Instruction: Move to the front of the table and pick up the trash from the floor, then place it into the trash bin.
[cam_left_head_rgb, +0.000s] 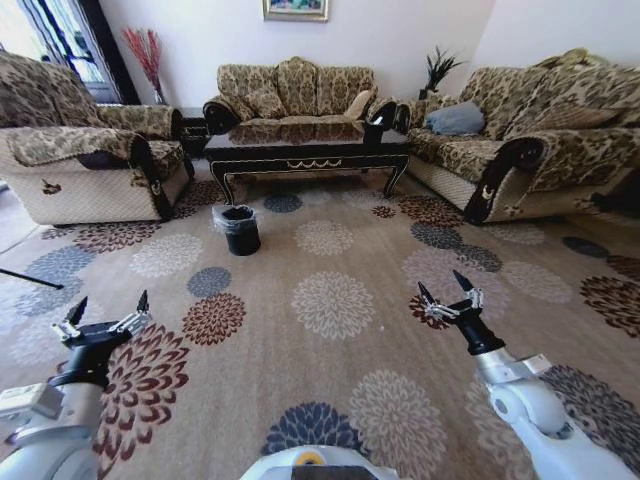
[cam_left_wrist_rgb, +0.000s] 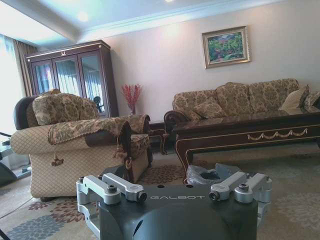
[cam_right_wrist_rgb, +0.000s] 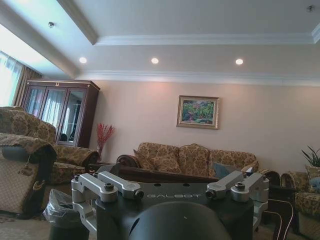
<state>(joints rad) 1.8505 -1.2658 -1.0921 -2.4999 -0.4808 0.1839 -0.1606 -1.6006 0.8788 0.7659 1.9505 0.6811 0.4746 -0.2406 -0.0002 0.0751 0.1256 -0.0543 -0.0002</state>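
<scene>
trash bin (cam_left_head_rgb: 240, 229) on floor (cam_left_head_rgb: 330, 330) before table (cam_left_head_rgb: 305, 152); both grippers' jaws spread

head high, wrists low, sharing table (cam_left_head_rgb: 305, 150)

Trash bin (cam_left_wrist_rgb: 204, 175) half hidden behind left gripper body; in right wrist view bin (cam_right_wrist_rgb: 62, 220) cut by frame edge. Table (cam_left_wrist_rgb: 250, 135) right end cropped.

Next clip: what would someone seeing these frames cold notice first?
Both grippers, left gripper and right gripper, are held out open and empty over the flower-medallion carpet. Ahead, the black trash bin stands on the carpet by the left front leg of the dark coffee table, ringed by patterned sofas.
</scene>
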